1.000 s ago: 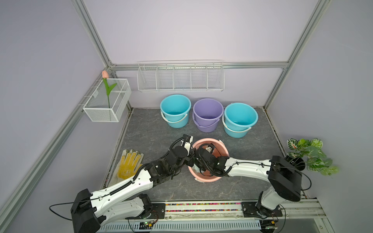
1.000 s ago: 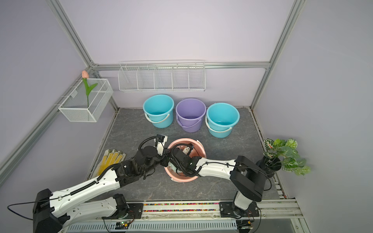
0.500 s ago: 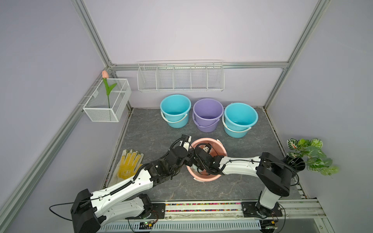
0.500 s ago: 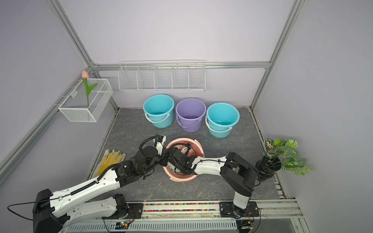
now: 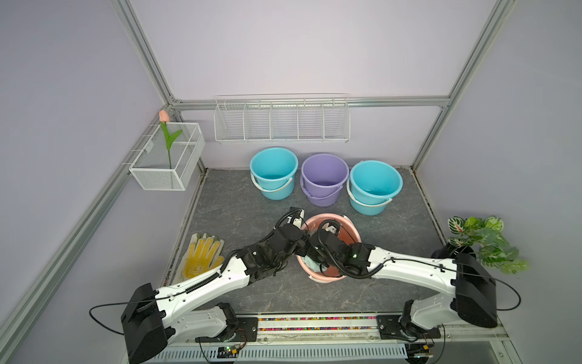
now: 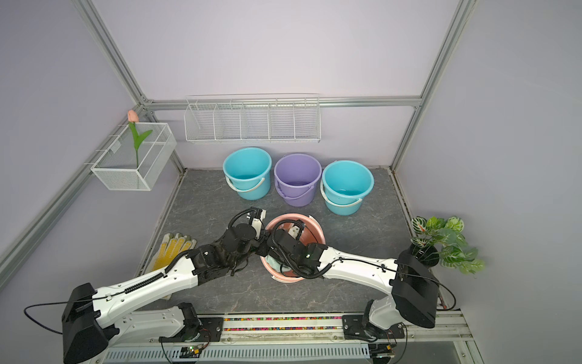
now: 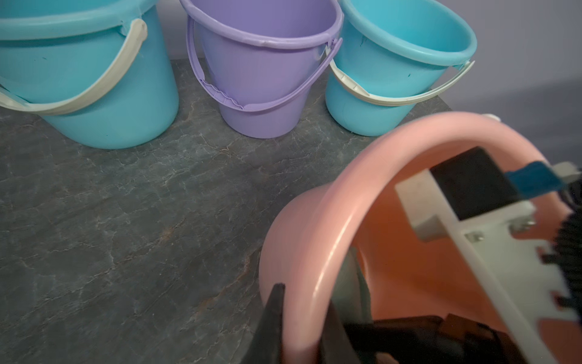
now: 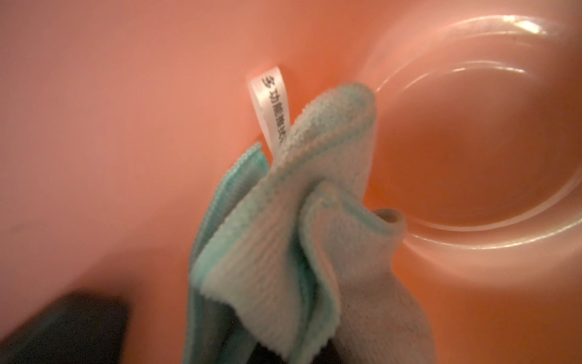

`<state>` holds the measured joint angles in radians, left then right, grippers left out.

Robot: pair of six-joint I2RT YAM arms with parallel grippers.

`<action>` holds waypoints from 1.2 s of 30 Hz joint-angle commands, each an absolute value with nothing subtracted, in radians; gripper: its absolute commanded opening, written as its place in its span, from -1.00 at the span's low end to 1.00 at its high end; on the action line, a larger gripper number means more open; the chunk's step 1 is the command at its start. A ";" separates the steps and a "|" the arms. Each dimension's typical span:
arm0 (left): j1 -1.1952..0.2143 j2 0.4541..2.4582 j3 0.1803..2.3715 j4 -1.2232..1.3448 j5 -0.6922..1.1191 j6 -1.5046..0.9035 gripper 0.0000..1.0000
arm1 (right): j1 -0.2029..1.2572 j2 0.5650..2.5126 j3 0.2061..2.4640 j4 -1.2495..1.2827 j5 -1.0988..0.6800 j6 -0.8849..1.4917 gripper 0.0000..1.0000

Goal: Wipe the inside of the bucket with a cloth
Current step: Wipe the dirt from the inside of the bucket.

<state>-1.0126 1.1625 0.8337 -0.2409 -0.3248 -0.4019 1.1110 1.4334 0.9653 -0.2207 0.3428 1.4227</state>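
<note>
The pink bucket (image 5: 349,223) (image 6: 310,220) stands at the front middle of the grey floor. My left gripper (image 7: 302,324) is shut on its left rim (image 7: 318,252), one finger (image 7: 274,315) outside the wall and the other inside. My right gripper (image 5: 311,253) reaches down inside the bucket and is shut on the bunched mint-green cloth (image 8: 308,220), whose white label (image 8: 269,104) lies against the inner wall. The cloth hides the right fingertips. A bit of the cloth (image 5: 310,261) (image 6: 273,261) shows in both top views, low against the bucket's left inner wall.
Two turquoise buckets (image 5: 274,189) (image 5: 376,179) and a purple one (image 5: 321,197) stand in a row at the back. A yellow-dotted glove (image 5: 203,255) lies at the left, a potted plant (image 5: 482,239) at the right. A wire basket (image 5: 167,164) and a wire shelf (image 5: 282,123) hang on the walls.
The right arm's elbow swung in toward the bucket and back out to the right, with its gripper and the cloth staying inside. The left gripper has kept its hold on the rim.
</note>
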 commanded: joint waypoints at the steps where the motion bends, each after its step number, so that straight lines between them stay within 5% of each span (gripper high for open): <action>1: -1.009 1.183 0.862 -0.284 -0.288 -0.416 -1.00 | 1.116 1.384 0.979 -0.291 0.400 1.395 -0.87; 15: -1.003 1.140 0.861 -0.308 -0.274 -0.392 -1.00 | 1.116 1.176 0.893 -0.342 0.646 0.939 -0.87; 36: -0.986 1.140 0.913 -0.378 -0.122 -0.320 -1.00 | 1.116 0.886 0.701 0.051 0.407 -0.558 -0.86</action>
<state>-0.9901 1.1481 0.8799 -0.3408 -0.1711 -0.3542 1.1107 0.9066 0.7280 -0.0177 0.4515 -0.2142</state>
